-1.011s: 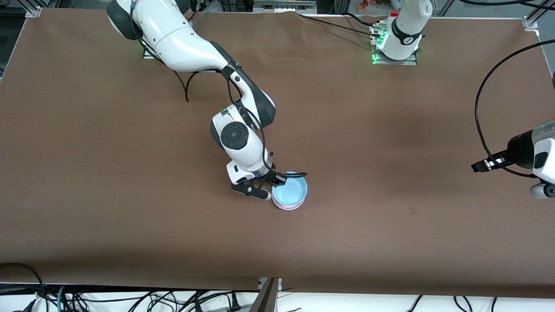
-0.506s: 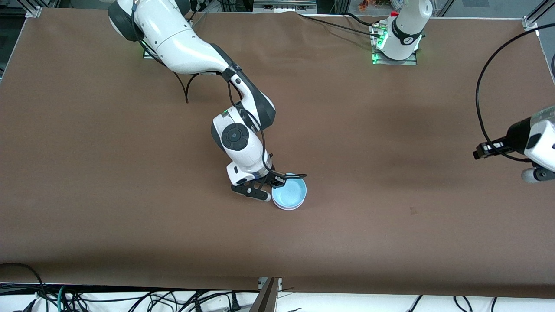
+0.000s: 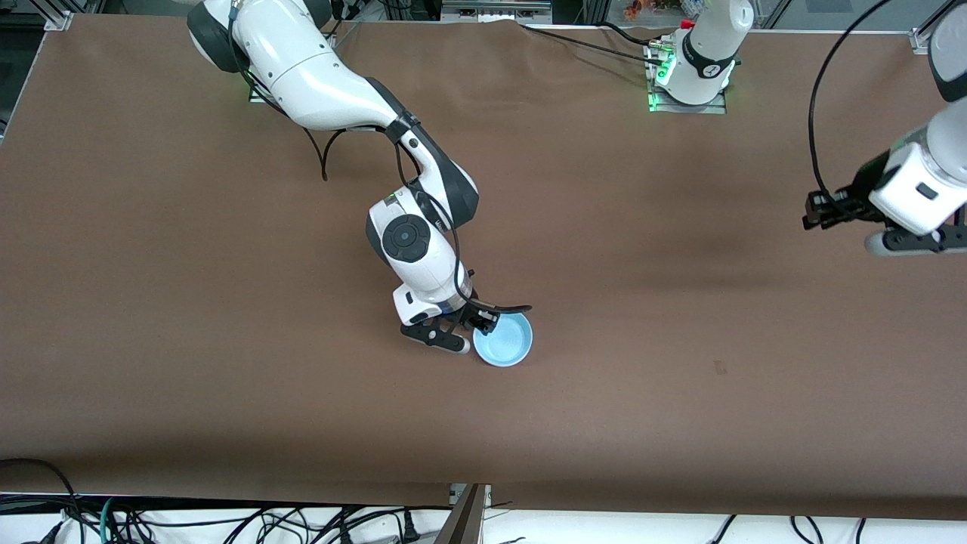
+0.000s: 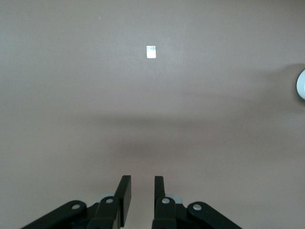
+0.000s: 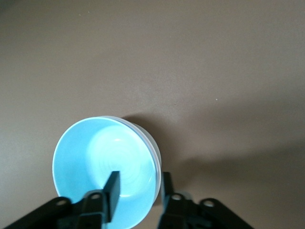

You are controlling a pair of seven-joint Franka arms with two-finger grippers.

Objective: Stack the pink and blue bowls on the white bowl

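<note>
The light blue bowl [image 3: 502,340] sits mid-table, nested on top of the stack. In the right wrist view the blue bowl [image 5: 102,167] fills the lower part, with a pale rim [image 5: 153,145] of a bowl under it just showing. I cannot tell whether that rim is pink or white. The pink bowl and white bowl are otherwise hidden. My right gripper [image 3: 470,334] [image 5: 139,175] is open and straddles the blue bowl's rim, one finger inside and one outside. My left gripper [image 3: 906,243] [image 4: 140,179] is open and empty, up over the left arm's end of the table.
The brown table [image 3: 227,340] is bare around the stack. A small white tag [image 4: 151,51] lies on the table in the left wrist view, and a pale bowl edge [image 4: 301,85] shows at that view's border. Cables hang below the table's near edge.
The blue bowl has settled lower into the stack and the pink rim under it no longer shows. The left arm has lifted and drawn back toward its base. The right gripper has barely moved.
</note>
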